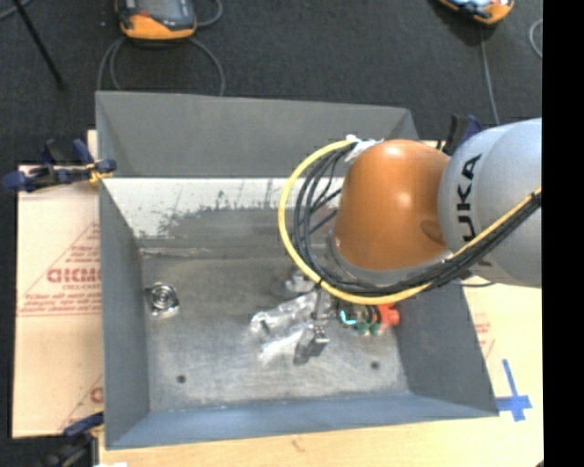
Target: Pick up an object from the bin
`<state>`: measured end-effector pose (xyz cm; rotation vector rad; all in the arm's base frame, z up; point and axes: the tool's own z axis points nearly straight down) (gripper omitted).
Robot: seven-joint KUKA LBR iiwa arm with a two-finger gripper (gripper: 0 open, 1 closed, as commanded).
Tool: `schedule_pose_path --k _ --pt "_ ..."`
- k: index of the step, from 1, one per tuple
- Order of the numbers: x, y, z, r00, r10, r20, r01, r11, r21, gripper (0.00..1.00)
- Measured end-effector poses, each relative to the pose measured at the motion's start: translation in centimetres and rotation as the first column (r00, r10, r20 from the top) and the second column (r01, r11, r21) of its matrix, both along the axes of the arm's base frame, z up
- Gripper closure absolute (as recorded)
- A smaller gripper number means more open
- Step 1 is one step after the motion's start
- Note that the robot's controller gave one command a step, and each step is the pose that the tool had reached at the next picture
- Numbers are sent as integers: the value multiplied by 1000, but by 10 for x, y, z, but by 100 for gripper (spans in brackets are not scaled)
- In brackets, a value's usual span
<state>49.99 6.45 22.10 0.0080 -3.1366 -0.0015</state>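
Now | my tool (310,345) low in the bin (123,365), grip I cannot tell | silvery crumpled piece (276,326) just beside, nine o'clock | risk: off-centre, I shove it aside.

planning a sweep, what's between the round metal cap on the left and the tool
Bare bin floor, then a pale shiny piece right by the tool, in the camera view.

A dark floor (274,55) is seen beyond the table (365,449), whose pale wood surface is brightly lit along the lower edge. Two orange-and-grey devices are laid on the floor at the top: the left device (157,18) and the right device (476,7). A thin black cable (219,66) is looped beside the left one.
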Motion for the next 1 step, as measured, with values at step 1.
schedule_pose_path --k 1 --pt "16 -18 -97 994 -109 16 109 994 3 0"
